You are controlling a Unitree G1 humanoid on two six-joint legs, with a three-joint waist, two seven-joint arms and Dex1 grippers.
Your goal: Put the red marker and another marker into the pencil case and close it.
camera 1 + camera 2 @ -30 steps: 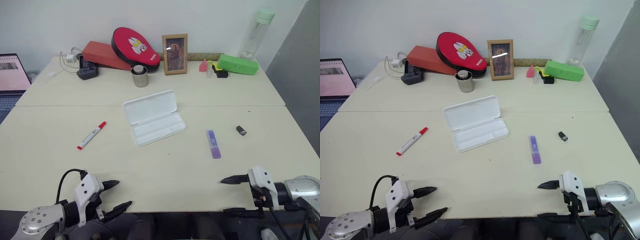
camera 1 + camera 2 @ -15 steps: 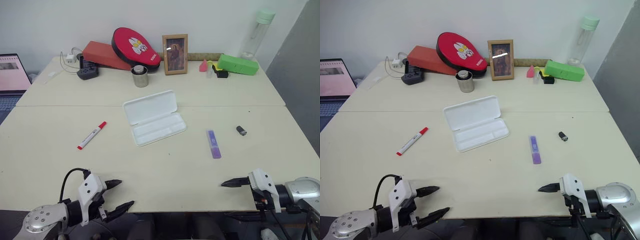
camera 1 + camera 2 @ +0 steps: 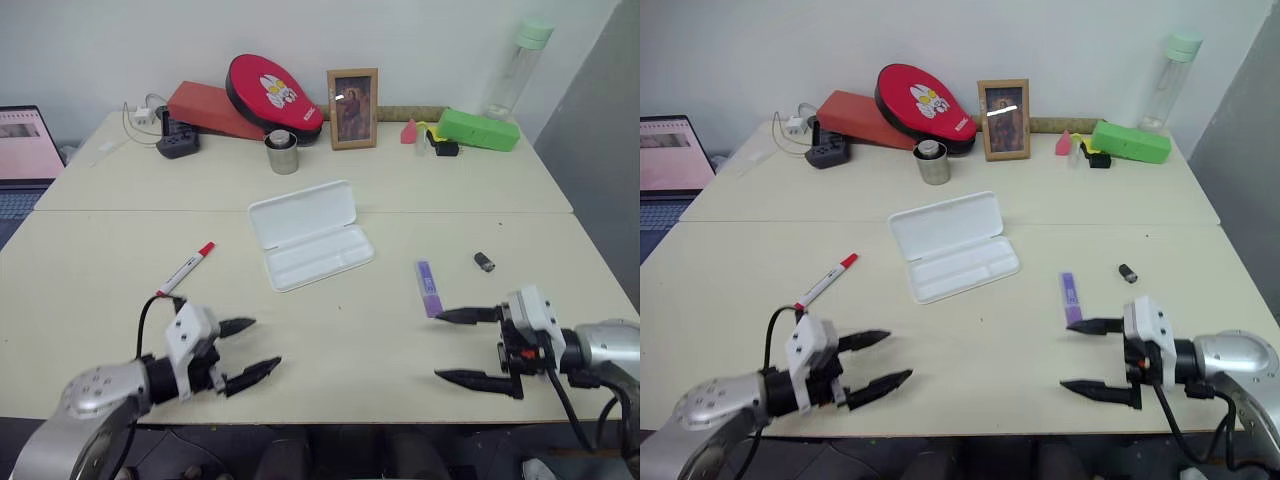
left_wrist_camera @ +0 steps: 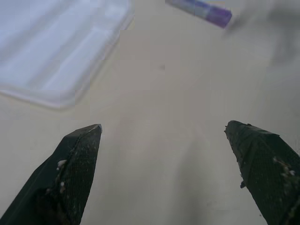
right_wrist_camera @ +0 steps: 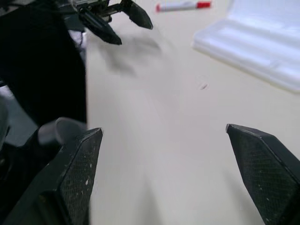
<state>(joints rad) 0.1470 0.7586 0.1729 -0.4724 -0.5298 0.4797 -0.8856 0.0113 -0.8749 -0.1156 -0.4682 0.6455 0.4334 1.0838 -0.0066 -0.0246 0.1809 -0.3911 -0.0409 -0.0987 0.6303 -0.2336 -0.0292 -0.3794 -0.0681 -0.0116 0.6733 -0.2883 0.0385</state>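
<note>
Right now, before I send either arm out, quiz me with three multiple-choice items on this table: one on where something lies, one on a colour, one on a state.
1. Where does the red marker lie, seen from the head views?
A. to the left of the pencil case
B. inside the pencil case
C. beside the green box

2. What colour is the other marker, the one near the right gripper?
A. yellow
B. purple
C. black

3. How is the pencil case?
A. shut
B. standing on its edge
C. open, with an empty tray

Answers:
1 A: the marker rests on the bare table, apart from the case, ahead of the left gripper.
2 B: its barrel is translucent lilac.
3 C: the lid is folded back and nothing lies in the tray.
</note>
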